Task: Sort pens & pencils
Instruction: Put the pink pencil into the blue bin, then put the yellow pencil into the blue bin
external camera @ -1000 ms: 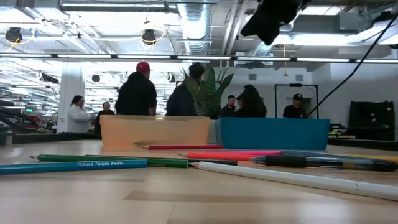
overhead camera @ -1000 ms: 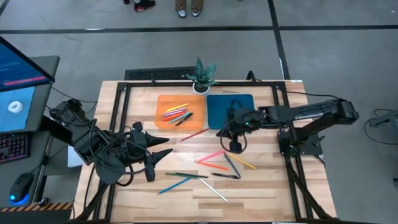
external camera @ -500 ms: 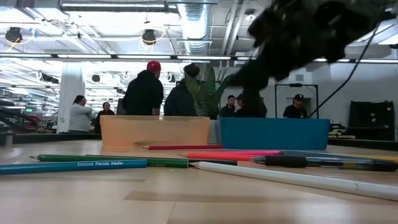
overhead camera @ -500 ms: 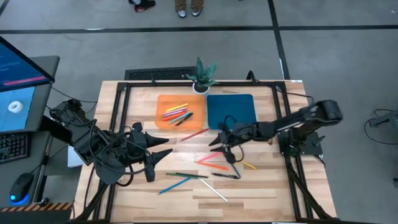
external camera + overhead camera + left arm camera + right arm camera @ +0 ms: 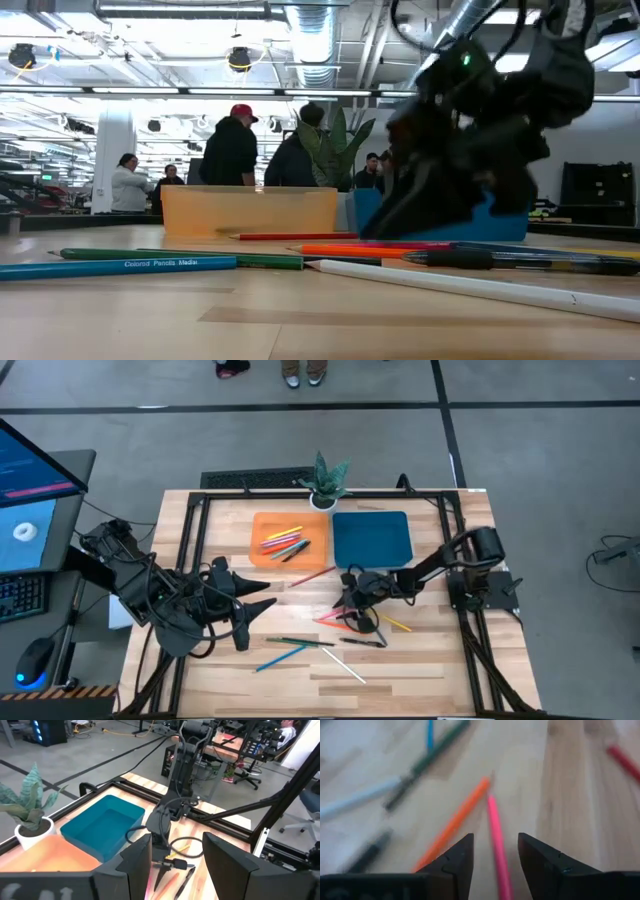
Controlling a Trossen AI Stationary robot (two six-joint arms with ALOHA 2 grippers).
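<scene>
Loose pens and pencils lie flat on the wooden table: a pink one [image 5: 496, 837], an orange one [image 5: 454, 826], a red one [image 5: 310, 577], a yellow one [image 5: 397, 624], a black pen [image 5: 362, 642], and green [image 5: 300, 641], blue [image 5: 278, 657] and white [image 5: 343, 666] ones. My right gripper [image 5: 349, 607] is open and low over the table. Its fingers [image 5: 451, 862] stand on either side of the pink pencil's near end. My left gripper [image 5: 258, 601] hangs open above the table's left part.
The orange tray [image 5: 262, 525] at the back holds several pencils. The blue tray [image 5: 372, 537] stands right of it, with a potted plant [image 5: 325, 482] behind both. A black frame rims the table. People stand in the room beyond.
My right gripper has come down from above the blue tray's near edge, moving toward the table's near side and a little left. It now sits just over the pink and orange pencils. Nothing on the table has moved.
</scene>
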